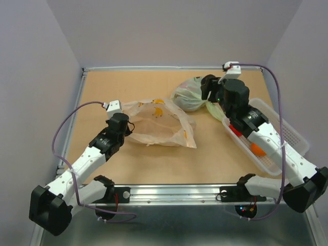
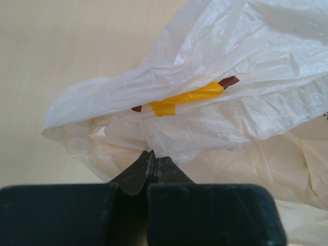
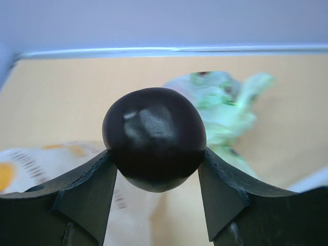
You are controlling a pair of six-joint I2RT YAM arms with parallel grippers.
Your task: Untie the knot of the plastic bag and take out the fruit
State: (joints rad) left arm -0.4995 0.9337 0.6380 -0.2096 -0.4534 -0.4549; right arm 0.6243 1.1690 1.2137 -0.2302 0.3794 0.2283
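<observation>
Table point(image 1: 102, 92): plastic bag point(image 1: 159, 125) at centre, flat and slack, mouth loose. No knot visible, so judged untied and emptied.

White basket point(image 1: 292, 136) at 3 o'clock holds an orange item point(image 1: 259, 150) and a red item point(image 1: 234, 130).

Green bag point(image 1: 188, 95) at 1 o'clock, tied, bulging.

Left gripper point(image 2: 152, 156) pinches the plastic bag's 9 o'clock edge, fingers fully together.

Right gripper point(image 3: 156, 152) clamps a dark round fruit point(image 3: 154, 128) — left to do: set it down.

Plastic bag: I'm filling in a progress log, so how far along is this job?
Done: the plastic bag lies slack and flattened, looking untied from above. In hand: the right gripper grips a dark round fruit, clear of the bag, while the left gripper pinches the bag's edge. Left: setting the fruit down; whether more is inside, I cannot tell.
</observation>
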